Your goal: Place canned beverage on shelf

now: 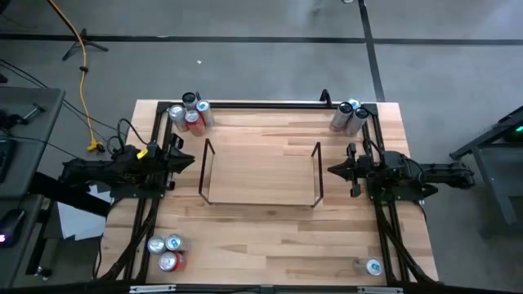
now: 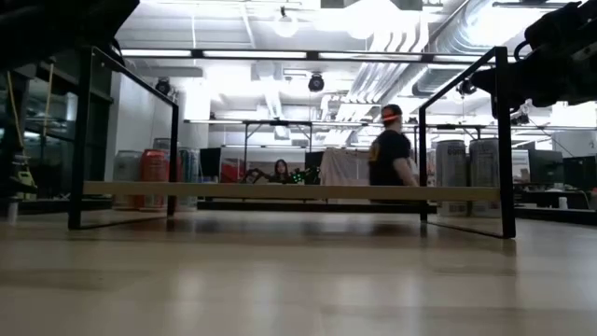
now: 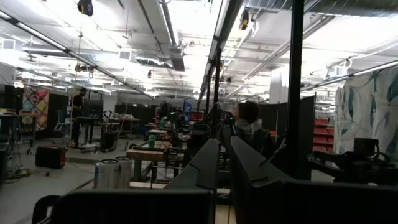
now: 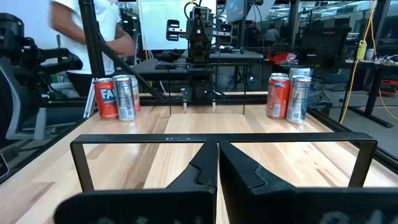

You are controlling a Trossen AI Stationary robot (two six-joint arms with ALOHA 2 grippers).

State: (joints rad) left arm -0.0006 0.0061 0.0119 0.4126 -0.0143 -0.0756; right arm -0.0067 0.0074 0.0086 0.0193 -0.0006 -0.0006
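Observation:
The shelf [image 1: 260,173], a low wooden board, stands on its two upright end frames in the middle of the wooden table; the low view shows it as well [image 2: 289,191]. Canned beverages stand upright in groups at the table's corners: far left [image 1: 189,114], far right [image 1: 349,116], near left [image 1: 166,251], and one near right [image 1: 373,266]. My left gripper [image 1: 189,160] hovers shut just left of the shelf, pointing at it. My right gripper [image 1: 333,170] hovers shut just right of the shelf, its fingers [image 4: 217,158] level before the end frame [image 4: 224,140].
A larger black rail frame [image 1: 261,104] runs along the table's edges. People and work benches show in the room beyond the table. Bare wood lies between the shelf and the table's near edge [image 1: 261,245].

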